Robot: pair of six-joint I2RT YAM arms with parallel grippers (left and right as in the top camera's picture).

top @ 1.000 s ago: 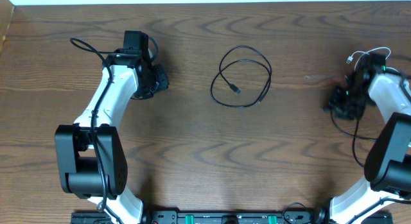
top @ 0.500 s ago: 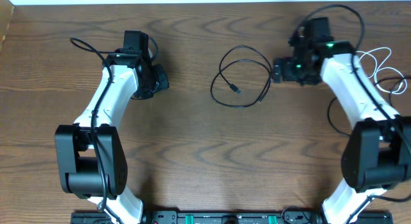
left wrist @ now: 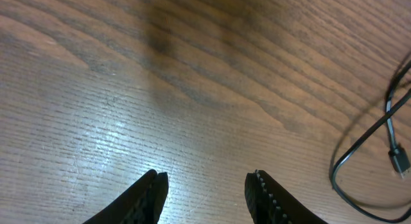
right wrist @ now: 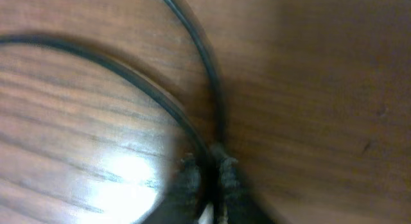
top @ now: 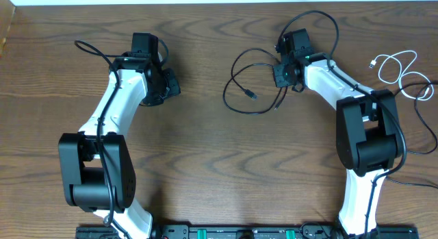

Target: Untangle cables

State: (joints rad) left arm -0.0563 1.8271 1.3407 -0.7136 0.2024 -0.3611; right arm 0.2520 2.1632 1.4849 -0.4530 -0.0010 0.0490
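right gripper (right wrist: 209,169) pinched nearly closed on black cable (right wrist: 212,76) at loop's 3 o'clock edge, left gripper (left wrist: 207,185) half open, holding nothing, above table (left wrist: 192,89)

A robot lab or test bench, by the look of it: a wood-grain table (top: 205,164) lies under the left pincer (left wrist: 205,182) and right pincer (right wrist: 205,169), each carried by a white-and-black machine limb, the left arm (top: 113,109) and right arm (top: 342,81), and well to the near side of both pincers runs a black rail (top: 226,232) with green clips
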